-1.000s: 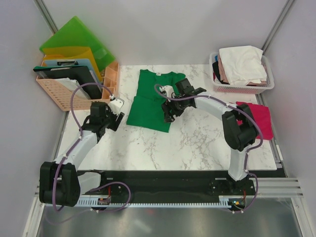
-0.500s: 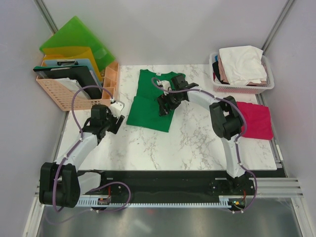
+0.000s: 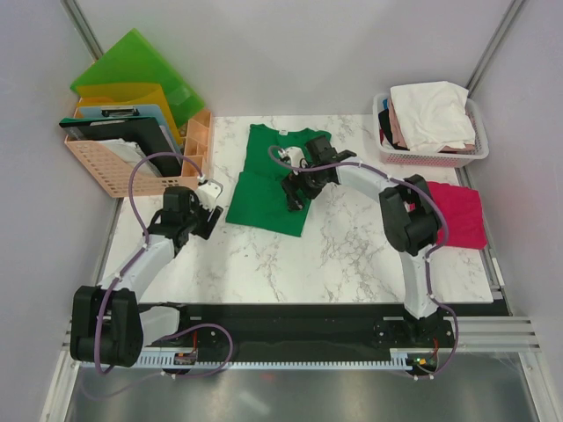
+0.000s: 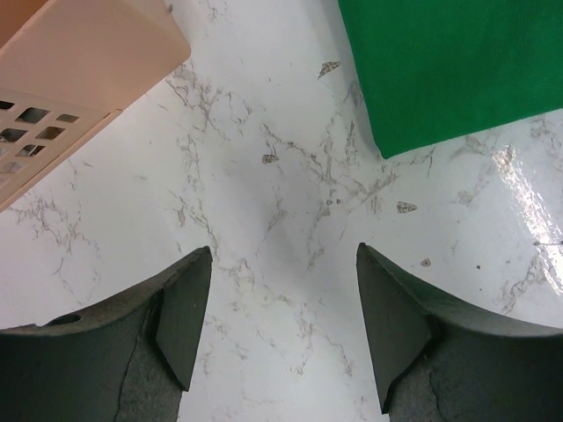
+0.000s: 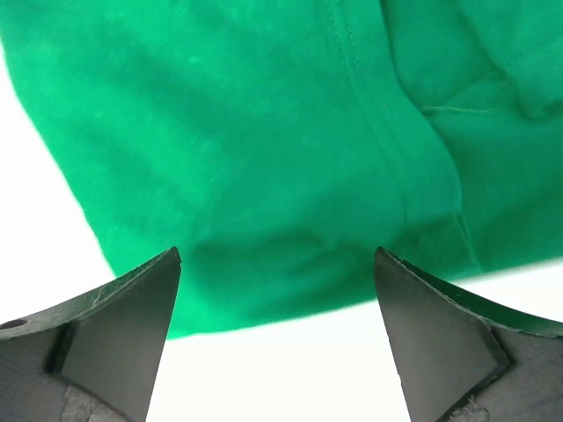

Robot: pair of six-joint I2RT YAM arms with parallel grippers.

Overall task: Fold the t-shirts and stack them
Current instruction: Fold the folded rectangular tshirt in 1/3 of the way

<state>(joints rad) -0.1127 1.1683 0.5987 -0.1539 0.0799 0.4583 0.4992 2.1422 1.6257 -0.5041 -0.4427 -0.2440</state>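
Note:
A deep green t-shirt (image 3: pixel 264 180) lies partly folded at the back middle of the marble table (image 3: pixel 352 255). My right gripper (image 3: pixel 296 197) hovers low over its right edge, open and holding nothing. In the right wrist view the green t-shirt (image 5: pixel 264 132) fills the top, and its edge runs between the open right gripper (image 5: pixel 277 255). My left gripper (image 3: pixel 209 214) is open over bare marble just left of the shirt's near corner. The left wrist view shows that left gripper (image 4: pixel 283 255) empty, with the green corner (image 4: pixel 440 70) ahead to the right. A magenta-red t-shirt (image 3: pixel 459 215) lies folded at the right edge.
A white basket (image 3: pixel 440 158) at the back right holds a white t-shirt (image 3: pixel 431 110) and a pale pink one. A peach organiser (image 3: pixel 106 167) with folders and clipboards stands at the back left; its corner (image 4: pixel 79 61) is close to the left gripper.
My right gripper's jaws have spread wider, and it has shifted slightly back along the green shirt's right edge while the elbow swung inward. The left arm has hardly moved.

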